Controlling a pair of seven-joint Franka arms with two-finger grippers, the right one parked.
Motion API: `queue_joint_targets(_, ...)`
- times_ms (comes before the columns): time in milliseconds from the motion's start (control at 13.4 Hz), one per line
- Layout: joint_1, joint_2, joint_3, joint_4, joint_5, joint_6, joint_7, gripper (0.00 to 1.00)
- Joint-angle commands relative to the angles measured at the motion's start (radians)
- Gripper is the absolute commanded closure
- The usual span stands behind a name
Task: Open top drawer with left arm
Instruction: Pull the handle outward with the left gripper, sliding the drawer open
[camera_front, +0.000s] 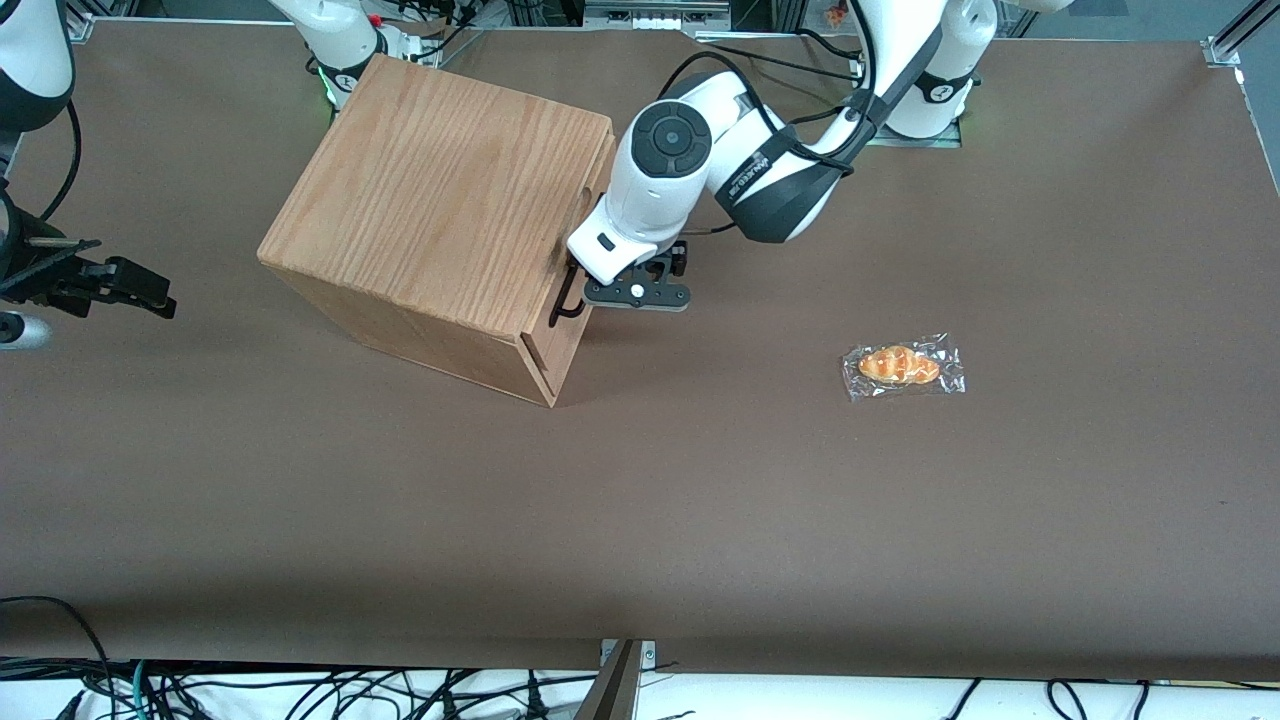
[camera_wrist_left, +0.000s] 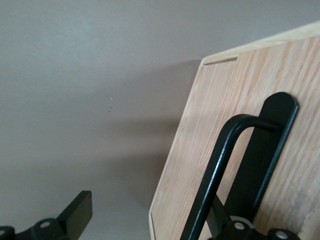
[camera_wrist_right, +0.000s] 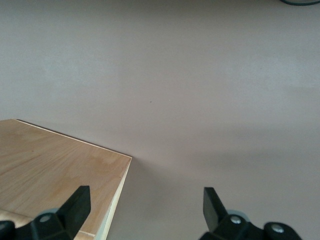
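Cabinet (camera_front: 440, 200): sits on the table (camera_front: 700, 500) toward the parked arm's end, turned askew.
Top drawer (camera_wrist_left: 235, 150): shut flush, its front facing the working arm.
Handle (camera_front: 566, 298): black bar running lengthwise along the drawer front, standing proud for a grip.
Gripper (camera_front: 585, 275): right at the handle; fingers (camera_wrist_left: 75, 215) spread wide, one each side of the bar, clasping nothing yet.
Pastry packet (camera_front: 903, 366): well apart, uninvolved.

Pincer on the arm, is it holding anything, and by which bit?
Nothing is gripped: the open pincer sits around the black bar handle, near its end.
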Motion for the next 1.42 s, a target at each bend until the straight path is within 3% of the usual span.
queue_joint_targets(0,0.034,-0.024,0.000,-0.003,0.028,-0.035,0.038,0.00)
queue_joint_targets(1346,0.121,-0.047,-0.003,-0.008,0.026,-0.127,0.167,0.00)
